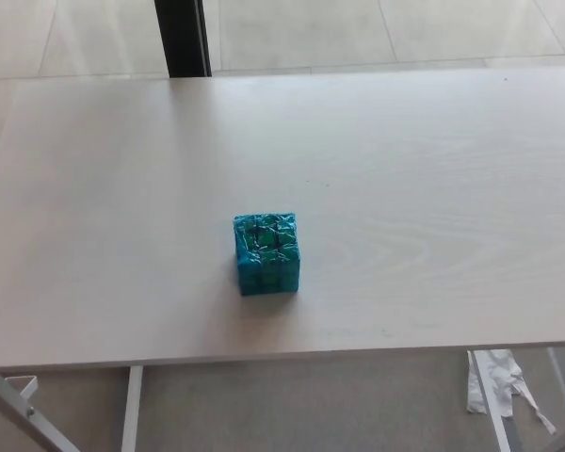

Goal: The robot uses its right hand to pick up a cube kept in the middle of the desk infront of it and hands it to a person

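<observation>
1. A small teal-blue cube with a glossy, wrinkled wrapped surface and dark squares on its faces [266, 253] sits on the pale, whitish wood-grain bench [433, 188]. It lies a little toward the near edge and slightly left of the picture's middle, flat on one face, with nothing touching it or close beside it.

2. Neither of the robot's hands shows in the head view, nor any forearm. So whether the right hand is released, clenched or grasping anything cannot be told from here; it is certainly not on the cube.

3. No person, sleeve or waiting palm is visible either. Beyond the far edge of the bench there is light tiled floor and a dark upright post [182, 38]. Below the near edge are pale metal bench legs [132, 405] and a crumpled white scrap on the floor [494, 381].

4. Judged from this, the task stands at its very start: the pick-up is not yet begun and the cube is untouched.

5. The next move calls for the right arm to come in from the picture's right, hand spread, and settle over the cube so thumb and fingers close on opposite faces.

6. The shiny wrapping may be slippery, so a square, firm hold seems wise before lifting.
</observation>
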